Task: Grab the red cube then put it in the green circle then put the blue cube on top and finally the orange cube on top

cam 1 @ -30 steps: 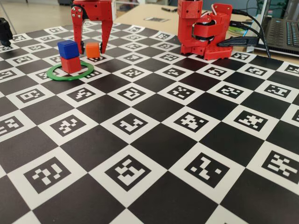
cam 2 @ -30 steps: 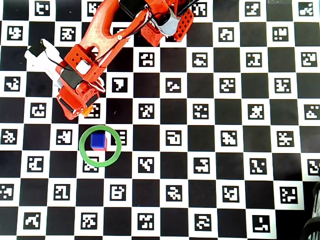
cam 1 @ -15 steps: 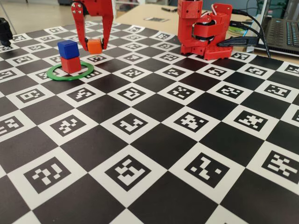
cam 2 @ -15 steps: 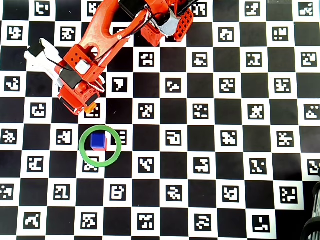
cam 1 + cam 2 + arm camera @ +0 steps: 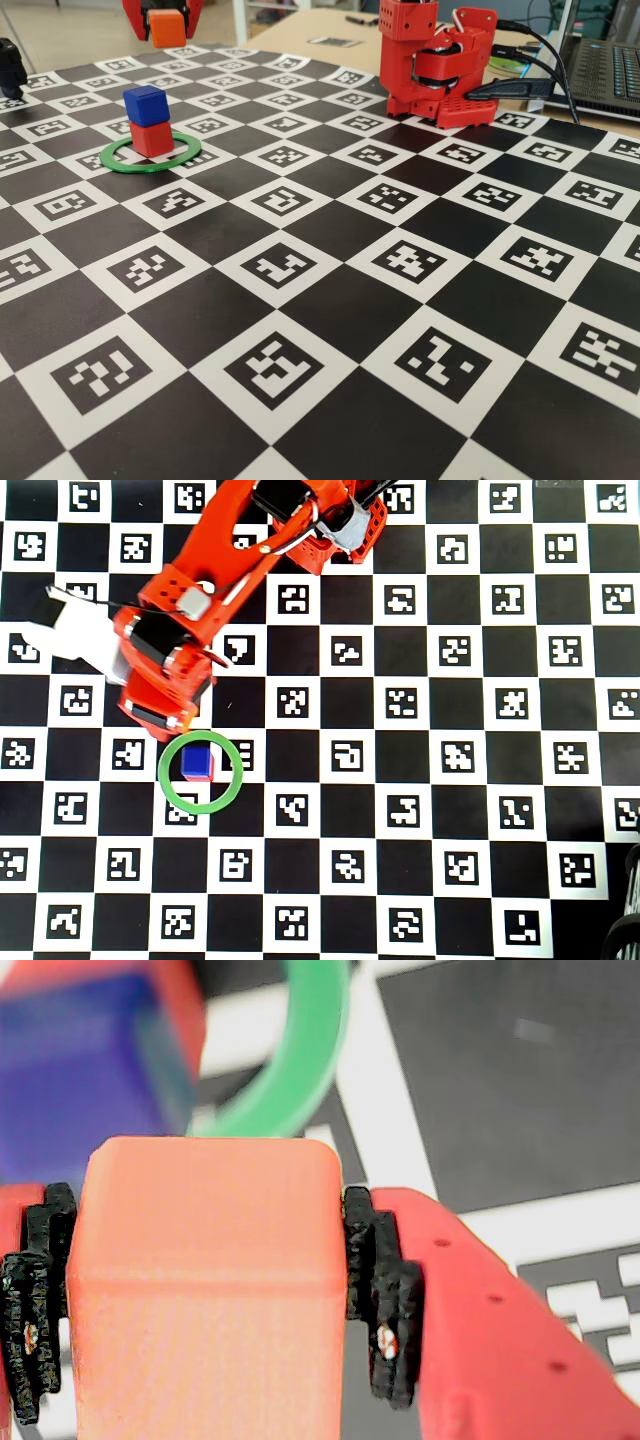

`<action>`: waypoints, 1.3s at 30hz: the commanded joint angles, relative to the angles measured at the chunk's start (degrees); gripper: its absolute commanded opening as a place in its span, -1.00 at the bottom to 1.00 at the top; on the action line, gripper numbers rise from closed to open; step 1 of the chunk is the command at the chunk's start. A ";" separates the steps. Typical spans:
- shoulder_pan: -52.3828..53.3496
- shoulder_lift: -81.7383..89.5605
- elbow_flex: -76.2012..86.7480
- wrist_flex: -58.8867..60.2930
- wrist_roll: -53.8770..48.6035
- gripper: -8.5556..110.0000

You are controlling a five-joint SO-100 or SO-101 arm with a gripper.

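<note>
Fixed view, left to right: end effector [image 5: 165,22] at top edge, raised off the desk [image 5: 330,330], pinching the orange cube [image 5: 166,24] between both pads; wrist view shows flat faces gripped squarely, likely for a level release. Below and slightly left, blue cube [image 5: 145,104] sits on red cube [image 5: 152,137] inside the green circle [image 5: 118,161]. Height suggests clearance over the stack. Arm base [image 5: 435,70] far right.
</note>
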 commanded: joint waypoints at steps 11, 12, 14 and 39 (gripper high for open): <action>-4.39 2.64 -9.49 1.32 -14.41 -0.68; -4.31 2.29 -9.49 1.32 -15.21 -0.68; -4.04 1.58 -9.49 0.79 -15.64 -0.68; -1.67 -8.26 -11.43 -3.16 -9.58 -0.68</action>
